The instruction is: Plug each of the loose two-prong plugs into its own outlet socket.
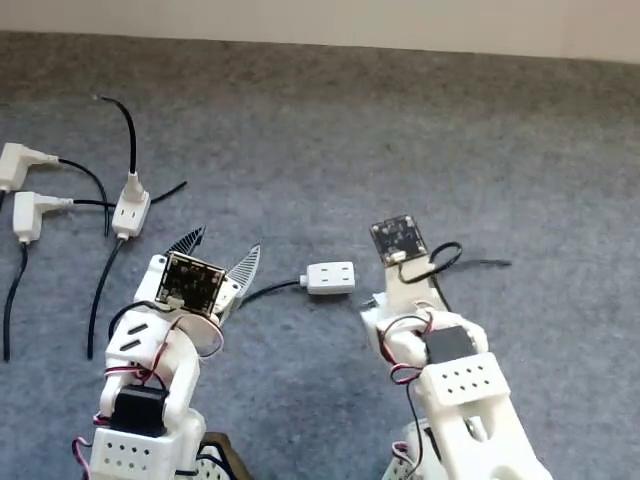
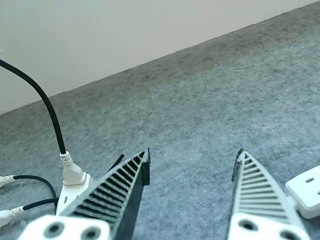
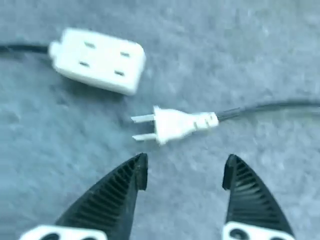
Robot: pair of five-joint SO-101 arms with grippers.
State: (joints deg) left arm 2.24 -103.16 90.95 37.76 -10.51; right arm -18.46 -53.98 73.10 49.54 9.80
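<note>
- High view: outlet block [image 1: 331, 277] lies mid carpet [image 1: 400, 130], between the arms.
- Left wrist view: left gripper [image 2: 192, 160] is spread wide with nothing in it, block just beside it.
- Right wrist view: right gripper [image 3: 186, 165] gapes too, near the two-prong plug [image 3: 172, 125] (prongs face the block). A crooked grab could miss the slots and shove the loose block.

Open carpet [image 1: 400, 130] spreads across the far and right sides — tangled cords [image 1: 132, 140] crowd the left.
</note>
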